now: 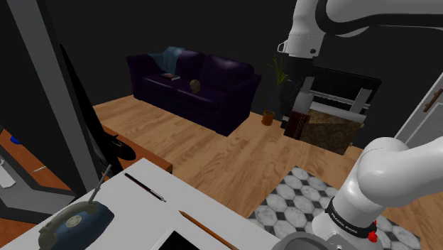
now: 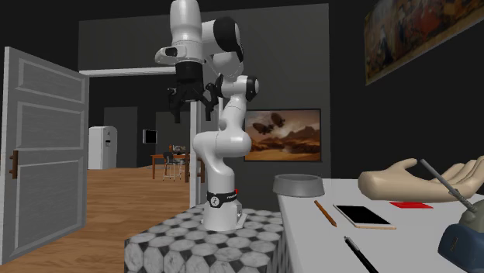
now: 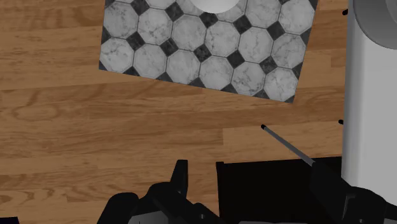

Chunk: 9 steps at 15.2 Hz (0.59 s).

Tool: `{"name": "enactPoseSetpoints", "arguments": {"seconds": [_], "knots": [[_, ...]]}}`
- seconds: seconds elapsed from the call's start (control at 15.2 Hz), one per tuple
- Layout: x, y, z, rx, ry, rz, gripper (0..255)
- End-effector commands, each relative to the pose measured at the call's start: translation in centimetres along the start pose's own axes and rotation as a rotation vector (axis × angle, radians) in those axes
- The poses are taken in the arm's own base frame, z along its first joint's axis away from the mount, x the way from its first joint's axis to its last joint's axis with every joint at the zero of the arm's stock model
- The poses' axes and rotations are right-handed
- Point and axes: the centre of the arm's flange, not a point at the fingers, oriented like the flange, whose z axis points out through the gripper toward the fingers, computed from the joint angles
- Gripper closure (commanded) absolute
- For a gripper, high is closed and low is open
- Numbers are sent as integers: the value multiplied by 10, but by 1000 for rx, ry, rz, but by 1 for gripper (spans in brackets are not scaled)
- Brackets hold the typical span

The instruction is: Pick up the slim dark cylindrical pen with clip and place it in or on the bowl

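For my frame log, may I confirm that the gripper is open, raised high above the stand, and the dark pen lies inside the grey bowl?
Not quite: the dark pen lies on the white table, apart from the grey bowl, as the second exterior view shows. The gripper is indeed open and raised high above the stand.

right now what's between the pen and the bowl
A pencil lies between the pen and the bowl, phone beside it; seen in the second exterior view.
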Motion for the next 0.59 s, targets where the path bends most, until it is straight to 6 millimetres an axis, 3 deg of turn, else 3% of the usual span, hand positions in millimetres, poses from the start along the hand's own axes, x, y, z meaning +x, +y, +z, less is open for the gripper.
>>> {"name": "enactPoseSetpoints", "arguments": {"seconds": [0.0,0.53], "knots": [[0,0,0,0,0,0,0],[45,-84,45,-1,9,-5,0]]}}
